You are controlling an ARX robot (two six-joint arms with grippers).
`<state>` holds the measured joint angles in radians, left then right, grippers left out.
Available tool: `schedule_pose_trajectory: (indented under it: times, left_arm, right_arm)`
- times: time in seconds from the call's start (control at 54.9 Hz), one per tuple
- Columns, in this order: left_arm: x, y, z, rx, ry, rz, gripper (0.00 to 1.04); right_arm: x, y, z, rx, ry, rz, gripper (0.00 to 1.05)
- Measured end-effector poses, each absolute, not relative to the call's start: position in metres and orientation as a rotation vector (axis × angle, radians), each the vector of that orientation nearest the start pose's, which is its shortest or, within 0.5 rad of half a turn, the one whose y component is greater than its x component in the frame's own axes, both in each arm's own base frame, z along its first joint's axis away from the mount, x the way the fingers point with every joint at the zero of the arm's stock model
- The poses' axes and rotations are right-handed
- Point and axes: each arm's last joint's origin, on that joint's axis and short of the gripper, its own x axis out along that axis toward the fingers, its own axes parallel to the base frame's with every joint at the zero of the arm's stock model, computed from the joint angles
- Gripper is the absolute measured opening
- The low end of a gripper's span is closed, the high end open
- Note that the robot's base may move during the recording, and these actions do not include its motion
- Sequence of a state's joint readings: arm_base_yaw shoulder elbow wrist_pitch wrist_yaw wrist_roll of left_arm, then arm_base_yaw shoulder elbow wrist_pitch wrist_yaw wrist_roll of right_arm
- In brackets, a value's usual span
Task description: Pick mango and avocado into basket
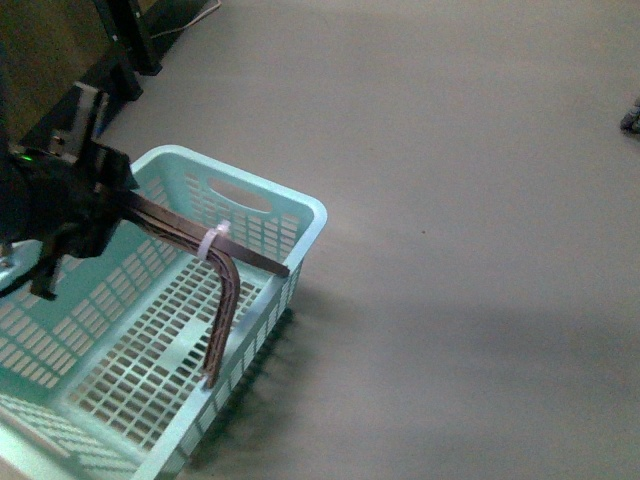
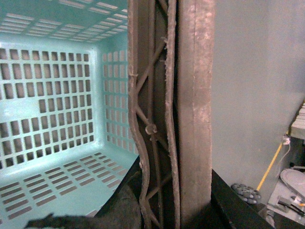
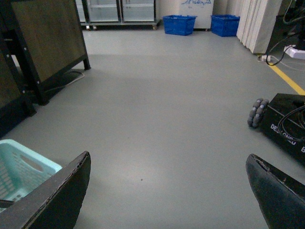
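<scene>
Black left arm (image 1: 50, 205) with a small green light (image 1: 20, 155) and grey metal bracket (image 1: 82, 118), right tool (image 3: 167, 188) with two dark curved fingers (image 3: 59, 193), edges worn pale

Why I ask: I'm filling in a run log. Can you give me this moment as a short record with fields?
left gripper: shut on the handle of the basket
right gripper: open, holding nothing, over bare floor
basket contents: no fruit in the part that shows
mango, avocado: not in any view
handle detail: white zip tie around it
background: two blue crates near the far wall
</scene>
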<state>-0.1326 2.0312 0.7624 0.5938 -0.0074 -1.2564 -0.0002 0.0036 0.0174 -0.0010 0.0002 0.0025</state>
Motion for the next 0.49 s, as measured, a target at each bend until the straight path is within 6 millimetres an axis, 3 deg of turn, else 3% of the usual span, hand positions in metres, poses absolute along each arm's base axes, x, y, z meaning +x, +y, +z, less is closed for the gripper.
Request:
schedule_pose_trajectory:
  times: [0.291, 0.346, 0.492]
  left_arm:
    - [0.292, -0.018, 0.174, -1.285, 0.473, 0.251, 0.2]
    - [0.278, -0.013, 0.202, -1.333, 0.417, 0.228, 0.2]
    - [0.238, -0.007, 0.25, -1.425, 0.334, 0.185, 0.2]
  right_arm:
    - [0.097, 0.0, 0.169, 0.003, -0.013, 0.0, 0.96]
    - [0.097, 0.0, 0.169, 0.002, -0.013, 0.0, 0.96]
    - [0.097, 0.0, 0.169, 0.002, -0.013, 0.0, 0.96]
